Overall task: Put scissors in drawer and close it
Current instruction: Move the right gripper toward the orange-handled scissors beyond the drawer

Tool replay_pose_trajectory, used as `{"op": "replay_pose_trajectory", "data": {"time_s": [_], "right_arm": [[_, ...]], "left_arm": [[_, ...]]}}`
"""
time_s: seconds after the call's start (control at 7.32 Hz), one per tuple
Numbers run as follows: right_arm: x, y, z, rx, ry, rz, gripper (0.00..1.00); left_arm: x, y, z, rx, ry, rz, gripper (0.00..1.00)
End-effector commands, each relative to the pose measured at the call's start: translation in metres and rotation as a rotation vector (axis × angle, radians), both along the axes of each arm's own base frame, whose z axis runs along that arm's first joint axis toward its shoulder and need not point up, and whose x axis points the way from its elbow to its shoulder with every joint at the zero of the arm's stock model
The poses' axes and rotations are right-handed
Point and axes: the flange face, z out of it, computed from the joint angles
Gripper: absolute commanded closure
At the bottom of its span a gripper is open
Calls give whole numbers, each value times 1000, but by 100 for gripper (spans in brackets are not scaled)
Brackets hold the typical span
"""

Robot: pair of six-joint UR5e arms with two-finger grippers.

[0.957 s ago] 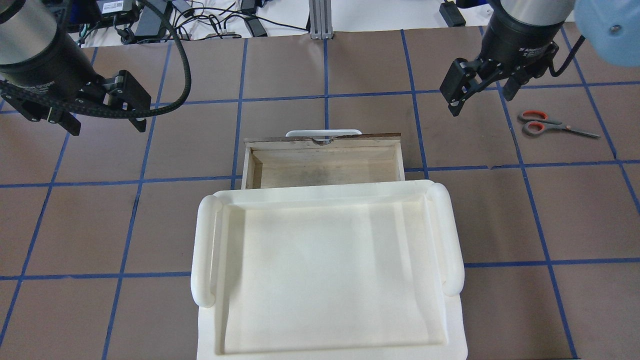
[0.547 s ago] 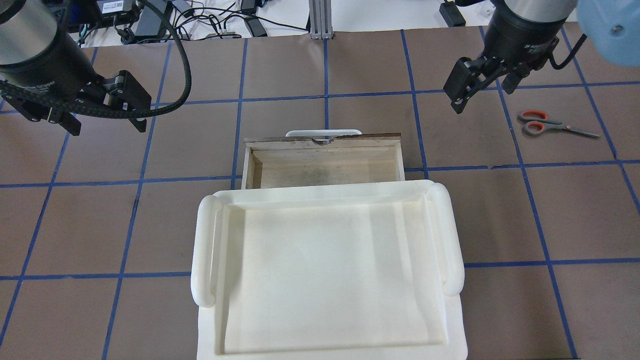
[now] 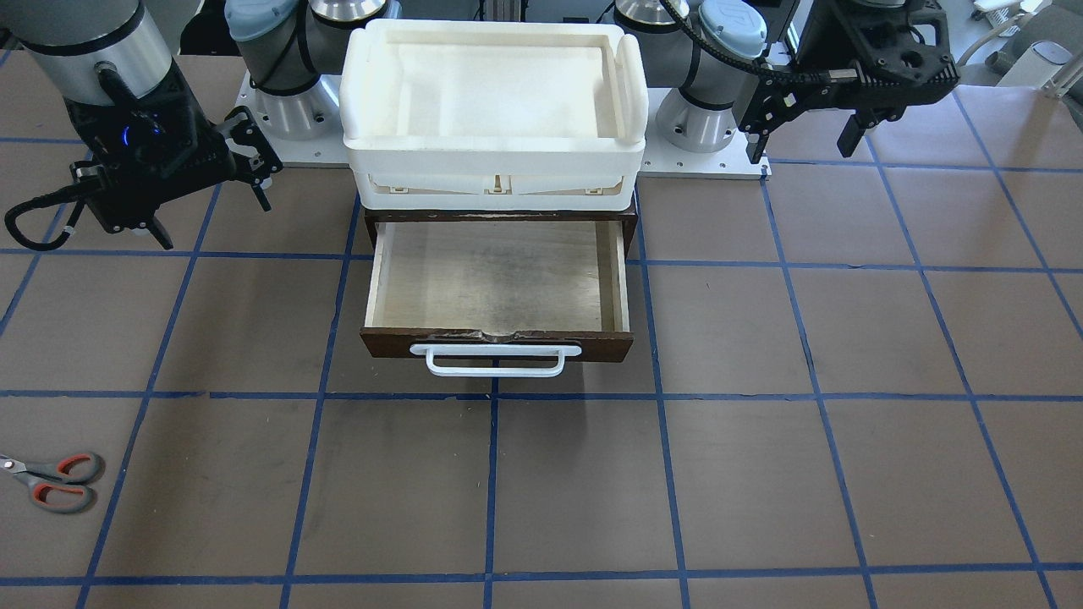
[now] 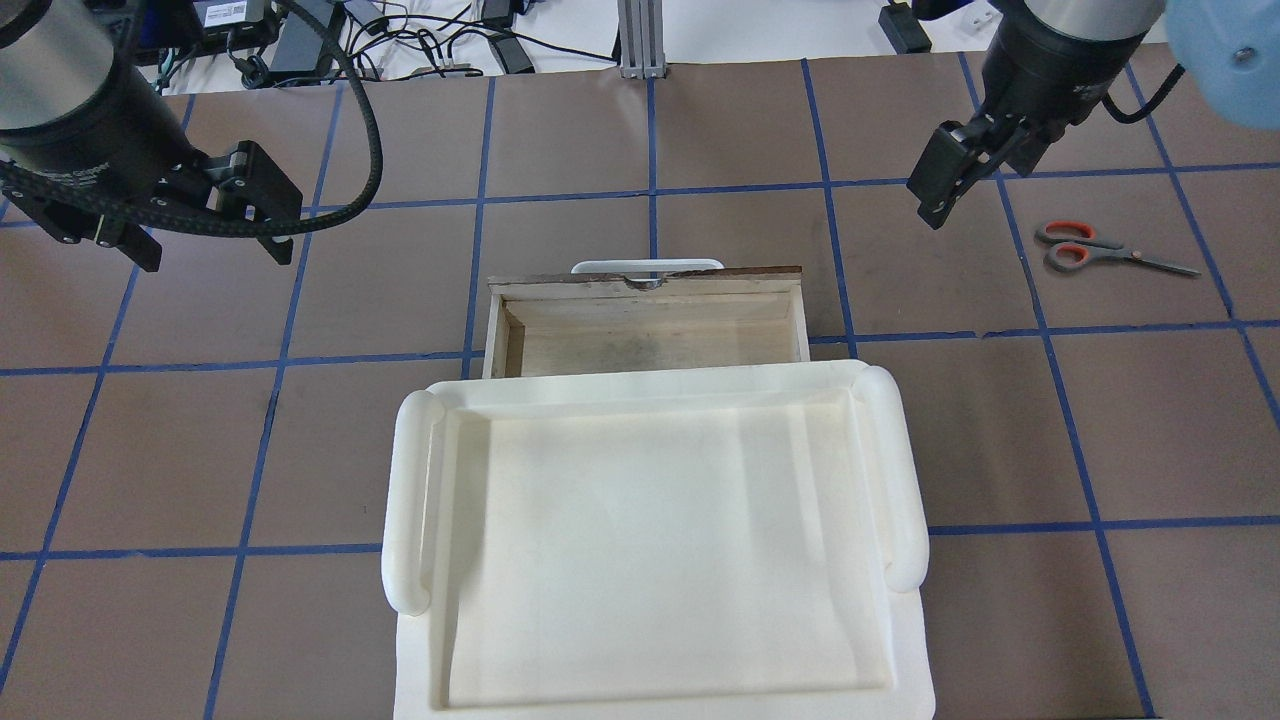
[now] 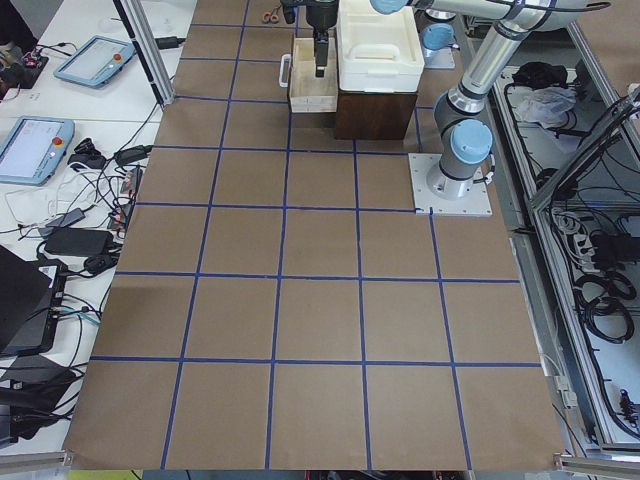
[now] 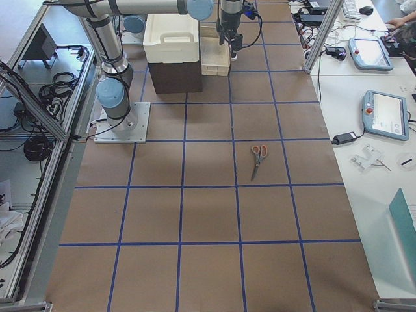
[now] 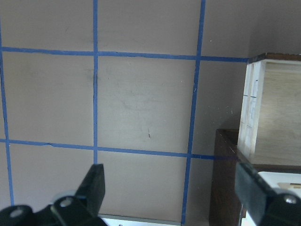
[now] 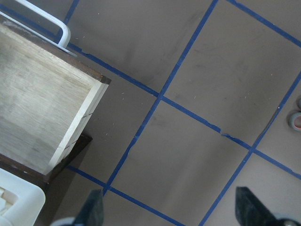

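Observation:
The scissors (image 4: 1090, 248) lie flat on the brown table at the right, grey handles with orange-red loops; they also show in the front view (image 3: 51, 480) and the right side view (image 6: 258, 156). The drawer (image 4: 650, 335) is pulled open and empty, its white bar handle (image 3: 495, 359) facing away from the robot. My right gripper (image 4: 965, 185) is open and empty, above the table between the drawer and the scissors. My left gripper (image 4: 215, 250) is open and empty, to the left of the drawer. One scissor loop (image 8: 296, 121) shows at the right wrist view's edge.
A white plastic tray (image 4: 410, 500) sits on top of the dark cabinet (image 3: 630, 222) that holds the drawer. Blue tape lines grid the brown table. Cables and power bricks (image 4: 420, 35) lie beyond the table's far edge.
My right gripper has moved a little to the right, toward the scissors, and has turned slightly. The left arm, the drawer and the scissors have not moved.

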Motion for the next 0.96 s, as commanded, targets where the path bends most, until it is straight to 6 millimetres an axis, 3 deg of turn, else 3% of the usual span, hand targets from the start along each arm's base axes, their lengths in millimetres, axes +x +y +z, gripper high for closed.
{"op": "replay_pose_trajectory", "data": {"time_s": [0.0, 0.14, 0.27, 0.55, 0.82], "right_arm": [[-10, -4, -2, 1, 10, 143, 0], [-43, -13, -5, 1, 9, 222, 0], [-84, -31, -23, 15, -6, 255, 0], [-142, -69, -58, -15, 24, 452, 0], [-196, -95, -98, -19, 34, 536, 0]], "left_arm": [[0, 0, 0, 0, 0, 1, 0], [0, 0, 0, 0, 0, 1, 0], [0, 0, 0, 0, 0, 1, 0], [0, 0, 0, -1, 0, -1, 0], [0, 0, 0, -1, 0, 1, 0]]}}
